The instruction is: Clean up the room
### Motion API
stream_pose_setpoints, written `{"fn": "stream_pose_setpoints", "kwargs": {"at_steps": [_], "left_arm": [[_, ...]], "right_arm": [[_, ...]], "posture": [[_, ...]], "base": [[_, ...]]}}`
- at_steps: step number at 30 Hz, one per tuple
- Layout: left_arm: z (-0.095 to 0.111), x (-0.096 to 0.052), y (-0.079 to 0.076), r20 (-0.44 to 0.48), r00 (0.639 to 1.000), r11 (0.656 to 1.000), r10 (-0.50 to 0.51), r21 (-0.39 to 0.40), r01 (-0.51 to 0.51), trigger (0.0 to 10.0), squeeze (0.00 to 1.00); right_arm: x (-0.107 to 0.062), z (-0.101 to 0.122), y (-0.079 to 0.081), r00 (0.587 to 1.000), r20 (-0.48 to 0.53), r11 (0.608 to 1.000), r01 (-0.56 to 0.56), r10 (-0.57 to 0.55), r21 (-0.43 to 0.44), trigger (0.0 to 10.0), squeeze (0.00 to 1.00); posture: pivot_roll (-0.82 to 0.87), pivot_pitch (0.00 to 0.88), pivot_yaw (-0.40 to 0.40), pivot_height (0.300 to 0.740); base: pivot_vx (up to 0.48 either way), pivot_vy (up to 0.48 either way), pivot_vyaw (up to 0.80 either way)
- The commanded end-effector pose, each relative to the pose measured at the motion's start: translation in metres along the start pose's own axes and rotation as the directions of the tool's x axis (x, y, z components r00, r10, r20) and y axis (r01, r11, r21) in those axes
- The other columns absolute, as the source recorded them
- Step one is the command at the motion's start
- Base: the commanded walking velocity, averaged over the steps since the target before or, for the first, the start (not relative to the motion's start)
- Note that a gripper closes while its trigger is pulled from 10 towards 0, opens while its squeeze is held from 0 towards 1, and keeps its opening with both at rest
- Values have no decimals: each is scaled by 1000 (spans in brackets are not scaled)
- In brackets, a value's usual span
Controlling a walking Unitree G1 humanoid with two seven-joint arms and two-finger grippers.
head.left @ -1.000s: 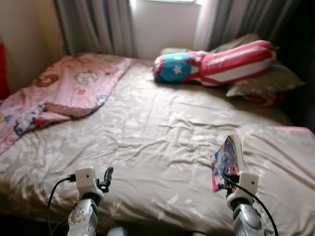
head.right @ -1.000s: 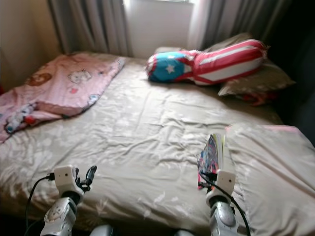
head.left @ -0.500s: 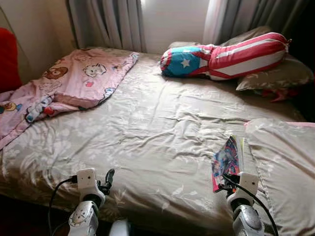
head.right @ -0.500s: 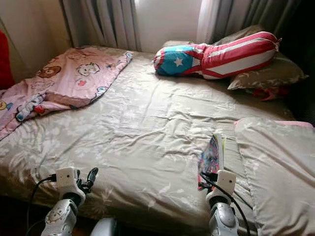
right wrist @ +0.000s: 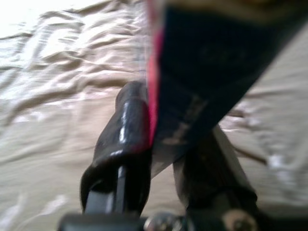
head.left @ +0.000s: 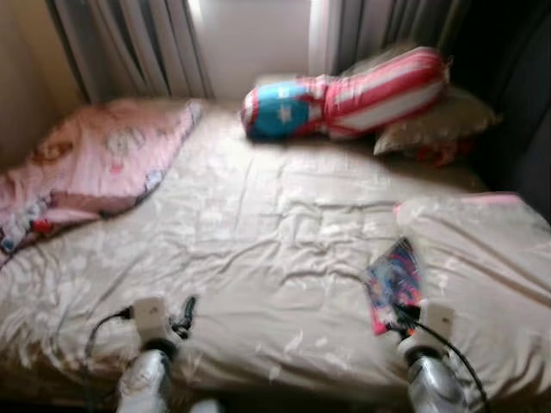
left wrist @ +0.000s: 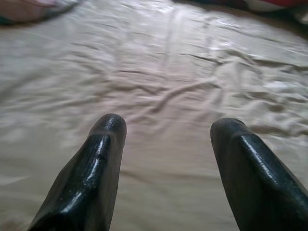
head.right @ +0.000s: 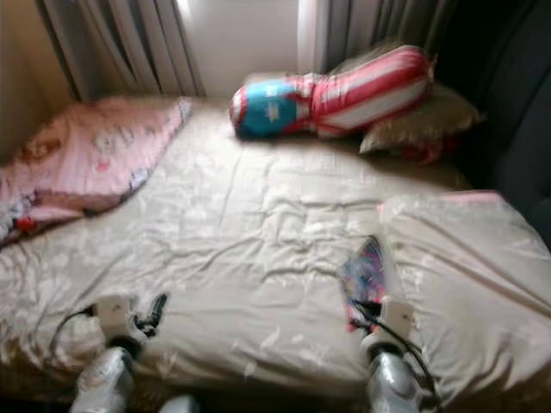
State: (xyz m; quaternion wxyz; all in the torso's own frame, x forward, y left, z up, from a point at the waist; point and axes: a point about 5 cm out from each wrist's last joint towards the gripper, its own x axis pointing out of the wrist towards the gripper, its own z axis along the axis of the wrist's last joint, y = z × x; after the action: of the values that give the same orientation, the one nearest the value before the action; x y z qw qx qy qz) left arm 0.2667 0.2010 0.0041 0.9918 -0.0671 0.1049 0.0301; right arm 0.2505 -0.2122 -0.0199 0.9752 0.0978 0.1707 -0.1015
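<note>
A thin colourful book (head.left: 394, 277) with a red edge is pinched in my right gripper (head.left: 405, 311), held low over the near right part of the beige bed (head.left: 284, 224). In the right wrist view the book (right wrist: 192, 96) stands between the two black fingers (right wrist: 126, 126), which are shut on it. My left gripper (head.left: 185, 311) hovers over the bed's near left edge. Its fingers (left wrist: 98, 159) are spread apart above wrinkled sheet, holding nothing.
A pink cartoon blanket (head.left: 95, 159) lies crumpled at the bed's far left. A star-and-stripes bolster (head.left: 344, 90) rests on beige pillows (head.left: 435, 120) by the curtains. A beige blanket (head.left: 482, 245) lies at the right, beside the book.
The whole picture has shifted and blurred, so the camera has moved. The book now leans flatter toward the bed. Both grippers keep their places in view.
</note>
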Motion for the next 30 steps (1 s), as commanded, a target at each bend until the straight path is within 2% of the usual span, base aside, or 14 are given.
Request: {"fn": "stream_pose_setpoints", "kwargs": {"at_steps": [1, 7, 12, 20, 27, 30], "left_arm": [[2, -2, 12, 0, 1000, 999, 30, 15, -30, 10000, 0], [2, -3, 13, 2, 999, 999, 33, 15, -33, 10000, 0], [2, -3, 13, 2, 1000, 999, 29, 19, -29, 10000, 0], [6, -3, 13, 14, 1000, 999, 20, 25, -20, 10000, 0], [14, -7, 19, 47, 999, 999, 7, 51, -9, 10000, 0], [16, -11, 24, 53, 999, 998, 9, 65, -12, 10000, 0]], "right_arm": [[7, 13, 14, 998, 57, 999, -40, 40, 5, 10000, 0], [7, 10, 18, 997, 38, 998, -65, 65, -1, 10000, 0], [10, 12, 27, 989, 22, 990, -143, 143, -10, 10000, 0], [17, 18, 37, 980, -9, 980, -197, 196, -22, 10000, 0], [29, 29, 60, 967, -61, 967, -244, 248, 68, 10000, 0], [32, 32, 71, 951, -71, 947, -289, 301, 141, 10000, 0]], "posture": [[-19, 0, -70, 650], [-19, 0, -65, 650], [-21, 0, -60, 650], [-9, 0, -50, 650], [39, 45, -35, 650], [77, 67, -23, 650]], "base": [[270, 0, 0], [0, 0, 0], [0, 0, 0], [0, 0, 0], [0, 0, 0], [0, 0, 0]]}}
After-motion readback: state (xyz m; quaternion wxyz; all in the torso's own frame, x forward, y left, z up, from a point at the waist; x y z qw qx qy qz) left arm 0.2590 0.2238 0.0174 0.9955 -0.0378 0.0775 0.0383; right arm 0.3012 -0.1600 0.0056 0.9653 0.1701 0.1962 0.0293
